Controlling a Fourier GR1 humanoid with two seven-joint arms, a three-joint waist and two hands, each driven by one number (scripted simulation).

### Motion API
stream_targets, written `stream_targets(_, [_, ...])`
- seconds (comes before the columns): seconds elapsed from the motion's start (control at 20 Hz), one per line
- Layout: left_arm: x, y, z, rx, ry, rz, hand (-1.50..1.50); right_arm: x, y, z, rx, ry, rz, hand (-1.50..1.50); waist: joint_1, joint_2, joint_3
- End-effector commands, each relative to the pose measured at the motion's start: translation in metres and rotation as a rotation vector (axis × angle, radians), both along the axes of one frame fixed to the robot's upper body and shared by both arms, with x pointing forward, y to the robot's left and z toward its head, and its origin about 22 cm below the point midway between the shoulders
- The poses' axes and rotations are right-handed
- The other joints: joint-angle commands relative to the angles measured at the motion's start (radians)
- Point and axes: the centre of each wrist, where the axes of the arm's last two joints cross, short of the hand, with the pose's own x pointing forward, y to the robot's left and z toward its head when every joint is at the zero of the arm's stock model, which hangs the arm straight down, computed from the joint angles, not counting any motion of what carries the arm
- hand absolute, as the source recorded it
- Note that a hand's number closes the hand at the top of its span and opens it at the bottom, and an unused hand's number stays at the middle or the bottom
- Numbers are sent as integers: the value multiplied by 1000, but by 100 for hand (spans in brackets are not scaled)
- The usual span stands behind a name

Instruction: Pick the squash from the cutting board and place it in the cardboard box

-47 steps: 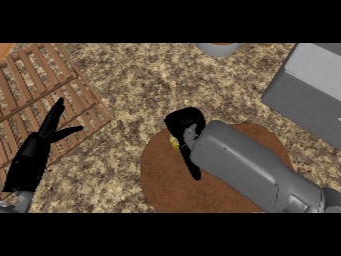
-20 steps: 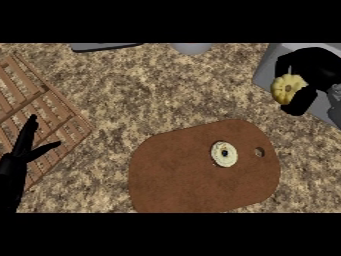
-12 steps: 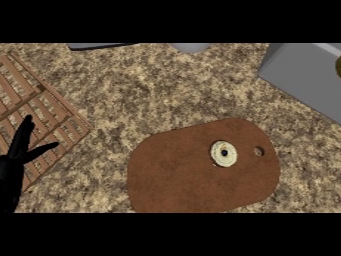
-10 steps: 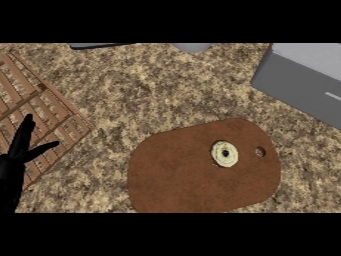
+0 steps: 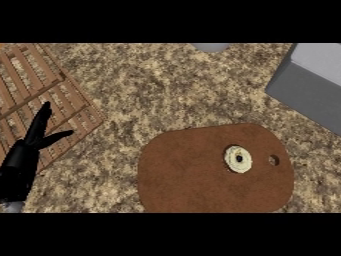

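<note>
Board [image 5: 195, 175]: a brown rounded cutting board is seen lying flat on the speckled counter [image 5: 165, 90], lower centre-right; a small hole is seen near its right edge.
Disc [image 5: 238, 159]: a pale round slice with a dark centre is seen resting on the board, just left of the hole.
Box [image 5: 322, 87]: a grey box is seen at the upper right, cut by the view's edge.
Squash: it cannot be seen anywhere in the view; its place cannot be told.
Rack [image 5: 25, 95]: a wooden slatted rack is seen at the left.
Left hand [image 5: 21, 162]: shown over the rack at the lower left, resting, fingers straight and pressed together, thumb held apart; nothing is held.
Right hand: not shown.
</note>
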Motion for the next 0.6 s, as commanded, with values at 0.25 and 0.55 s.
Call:
stream_targets(0.25, [16,48,-21,129,94,142,0,1,-20,-8,202,86,-13,150,92,12,-14])
stream_targets(0.55, [28,40,-11,115,93,121,0,27,4,-21,203,170,-11,150,118,9,-14])
